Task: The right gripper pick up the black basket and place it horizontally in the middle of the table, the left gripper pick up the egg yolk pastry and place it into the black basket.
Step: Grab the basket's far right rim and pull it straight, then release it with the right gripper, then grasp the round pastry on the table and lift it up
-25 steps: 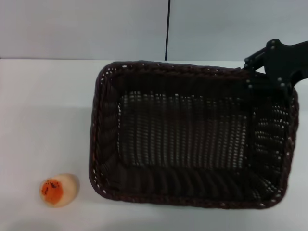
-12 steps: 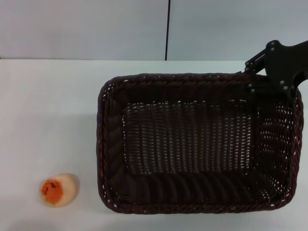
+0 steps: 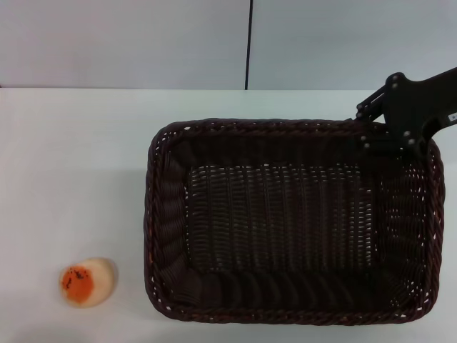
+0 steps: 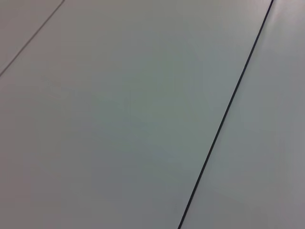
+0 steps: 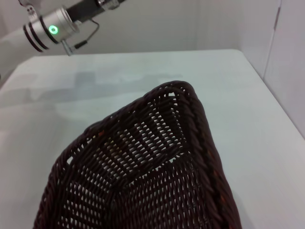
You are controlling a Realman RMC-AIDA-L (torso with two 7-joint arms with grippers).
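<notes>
The black basket is held lengthwise over the white table, right of the middle, and it is empty. My right gripper is at the basket's far right corner, with its black jaws closed over the braided rim. The right wrist view looks down into the basket from that corner. The egg yolk pastry sits on the table at the near left, clear of the basket, its orange patch facing up. My left gripper is out of view; its wrist camera sees only a pale wall panel.
A pale wall with a dark vertical seam stands behind the table. The left arm's silver link with a green light shows far off in the right wrist view. Bare tabletop lies between the pastry and the basket.
The basket has come down a little, its far rim lower in the head view. The right gripper has moved slightly down with it. The pastry has not moved.
</notes>
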